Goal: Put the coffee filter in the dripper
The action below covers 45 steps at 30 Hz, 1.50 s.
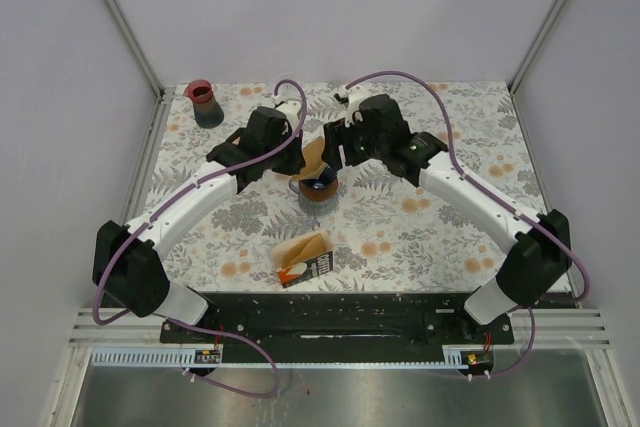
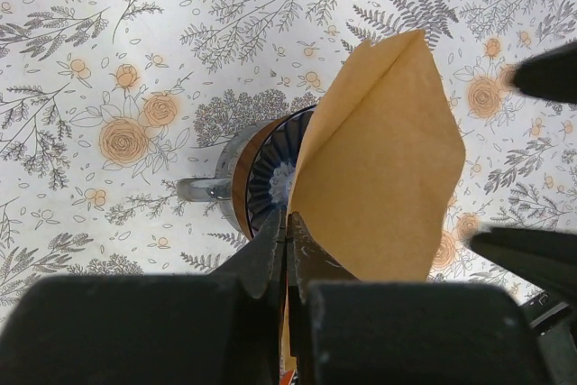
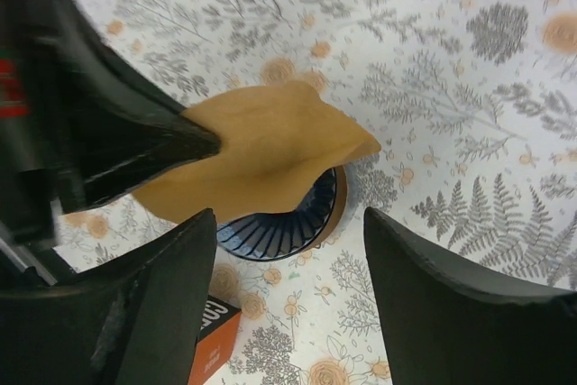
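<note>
Our left fingers [image 2: 260, 263] are pressed together on the lower edge of the coffee filter [image 2: 379, 169]. The brown paper is pinched flat between them with no gap showing. From that pinch the filter fans up and away from the fingers as a folded cone, its point farthest from them. Just beyond the left fingertips, partly behind the paper, sits the dripper [image 2: 261, 173], a ribbed blue bowl inside a brown rim. Its small handle [image 2: 196, 189] sticks out on the side away from the filter. The filter hangs over the dripper's mouth and is not seated in it. We cannot tell whether the paper touches the rim.

Our right fingers [image 3: 171, 304] stand wide apart and hold nothing. Through the gap between them we see the dripper's bowl. Just past it the filter spreads across the far part of the bowl, one corner gripped by the left fingers coming in from the side. The right fingertips sit close to the paper's free edge, one on either side of it.

Farther out, back toward the base of the right fingers, an orange and black packet [image 3: 212, 344] lies on the floral surface [image 3: 469, 60]. In the top view brown paper sticks out of it. Well beyond the left fingers, at the surface's far corner, stands a dark cup [image 1: 203, 103] with a red rim.
</note>
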Each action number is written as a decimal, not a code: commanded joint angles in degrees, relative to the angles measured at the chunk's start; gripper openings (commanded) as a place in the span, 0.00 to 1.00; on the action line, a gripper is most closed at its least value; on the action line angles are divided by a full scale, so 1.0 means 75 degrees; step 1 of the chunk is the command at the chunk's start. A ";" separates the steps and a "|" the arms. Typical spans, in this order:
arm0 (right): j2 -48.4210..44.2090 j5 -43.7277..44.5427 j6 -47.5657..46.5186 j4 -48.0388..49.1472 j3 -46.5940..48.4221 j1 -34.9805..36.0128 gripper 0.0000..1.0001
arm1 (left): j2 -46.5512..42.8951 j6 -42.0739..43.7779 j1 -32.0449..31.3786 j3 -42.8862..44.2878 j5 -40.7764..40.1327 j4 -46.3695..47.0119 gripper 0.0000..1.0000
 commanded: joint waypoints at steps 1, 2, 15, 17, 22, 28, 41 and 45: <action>-0.0892 -0.0502 -0.0566 0.0612 0.0404 0.0000 0.74 | -0.0139 0.0160 0.0017 -0.0083 0.0057 0.0419 0.00; -0.0881 -0.0572 -0.0555 0.0623 0.0463 0.0011 0.74 | -0.0127 0.0160 0.0017 -0.0095 0.0068 0.0431 0.00; 0.0782 -0.1581 -0.0016 0.0390 0.1201 0.0011 0.11 | -0.0057 0.0113 0.0017 -0.0036 0.0303 0.0442 0.00; 0.0947 -0.1523 0.0008 0.0191 0.1237 0.0011 0.03 | -0.0057 0.0113 0.0017 -0.0048 0.0256 0.0431 0.00; 0.1193 -0.1054 -0.0109 -0.0207 0.1155 0.0000 0.00 | -0.0127 0.0137 0.0041 -0.0013 0.0209 0.0396 0.13; 0.1451 -0.1182 -0.0355 -0.0712 0.1318 0.0023 0.00 | -0.0186 0.0137 0.0286 0.0244 0.0349 0.0244 0.31; 0.2271 -0.0809 -0.1023 -0.1942 0.2373 0.0304 0.00 | -0.0596 0.0055 0.1071 0.0480 0.1720 0.0021 0.66; 0.2599 -0.0398 -0.1152 -0.2387 0.2817 0.0526 0.00 | -0.0654 -0.0121 0.1469 0.0491 0.2095 -0.0120 0.67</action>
